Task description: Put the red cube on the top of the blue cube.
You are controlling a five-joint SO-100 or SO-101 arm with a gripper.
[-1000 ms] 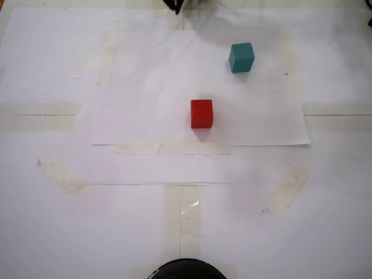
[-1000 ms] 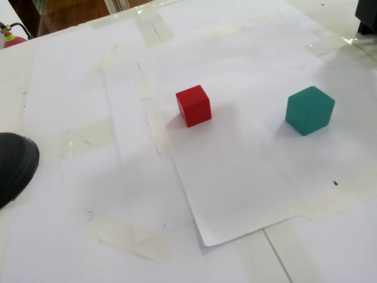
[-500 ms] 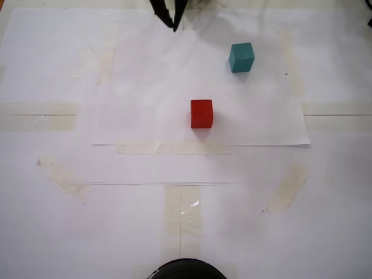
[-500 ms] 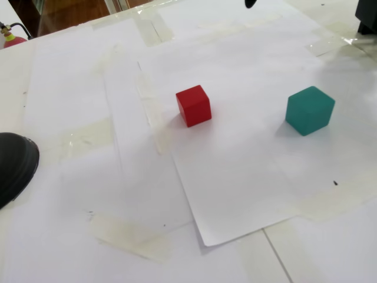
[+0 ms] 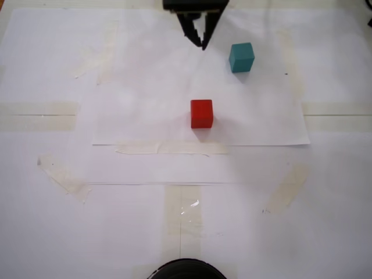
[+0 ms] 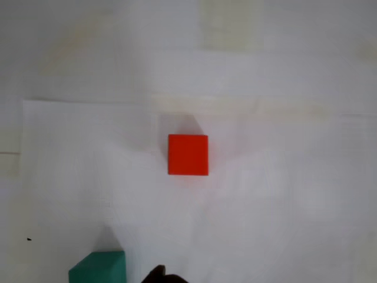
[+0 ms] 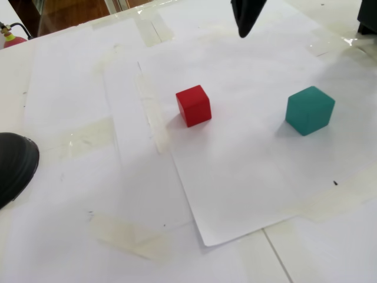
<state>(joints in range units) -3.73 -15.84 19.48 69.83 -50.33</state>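
Looking through my wrist view, I see only a dark tip of my gripper [image 6: 158, 275] at the bottom edge, and the blue cube [image 6: 99, 267] is cut off there too, so only its upper part shows. In a fixed view from above, my arm enters from the top edge and most of it is out of the picture; in the other fixed view only the dark lower end of my gripper [image 7: 242, 26] shows, and the fingers overlap each other there.

My gripper [image 5: 202, 40] points down toward the table with its two fingers close at the tips and a narrow gap higher up. It holds nothing. It hangs above the white paper sheet [image 5: 145, 87], just beside the blue cube [image 5: 241, 57], to the left of it in that view.

The red cube [image 5: 201, 113] sits flat on the sheet, well apart from the blue cube [image 7: 309, 110] and from my fingers. Around the red cube [image 7: 193, 105] the paper is bare on all sides. The sheet's near edge is held by tape strips [image 5: 168, 148]. A dark round object [image 7: 15, 165] sits at the left edge, cut off.
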